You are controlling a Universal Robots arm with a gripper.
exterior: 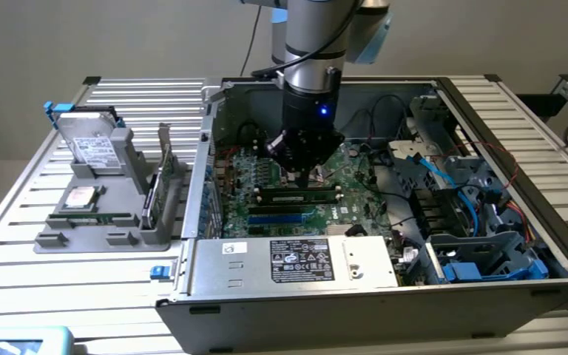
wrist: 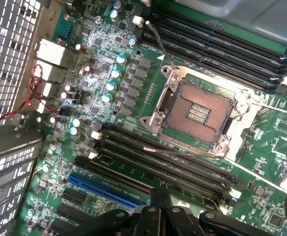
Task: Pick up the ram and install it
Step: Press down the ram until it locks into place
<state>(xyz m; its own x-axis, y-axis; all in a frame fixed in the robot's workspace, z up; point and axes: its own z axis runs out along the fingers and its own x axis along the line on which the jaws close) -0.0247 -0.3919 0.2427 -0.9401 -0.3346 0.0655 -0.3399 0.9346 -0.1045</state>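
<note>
Ram [exterior: 298,197] lies flat along a memory slot on the motherboard [exterior: 264,174] inside the open computer case [exterior: 383,296], a dark stick with a thin green edge, directly under the gripper [exterior: 302,171]. The gripper's fingers are drawn together, their tips right at the stick's upper edge; whether they pinch it or only press on it cannot be made out from the exterior view.

From the wrist view the dark finger bodies [wrist: 160,216] sit closed side by side over the rows of black memory slots [wrist: 168,162], with an empty CPU socket [wrist: 197,115] just beyond them and a blue slot [wrist: 106,189] near the fingers; the ram itself is partly in view there. A second bank of slots [wrist: 217,42] runs past the socket.

Outside the case, on the exterior view's left, a grey holder [exterior: 106,214] stands on the slatted table [exterior: 27,274], carrying a silver hard drive [exterior: 92,144], an upright green card [exterior: 166,177], a small chip [exterior: 80,196] and another green stick [exterior: 92,218]. Blue cables [exterior: 437,174] and a labelled power supply [exterior: 299,260] fill the case's other side. The arm [exterior: 313,44] is cut off at the frame's upper edge.
</note>
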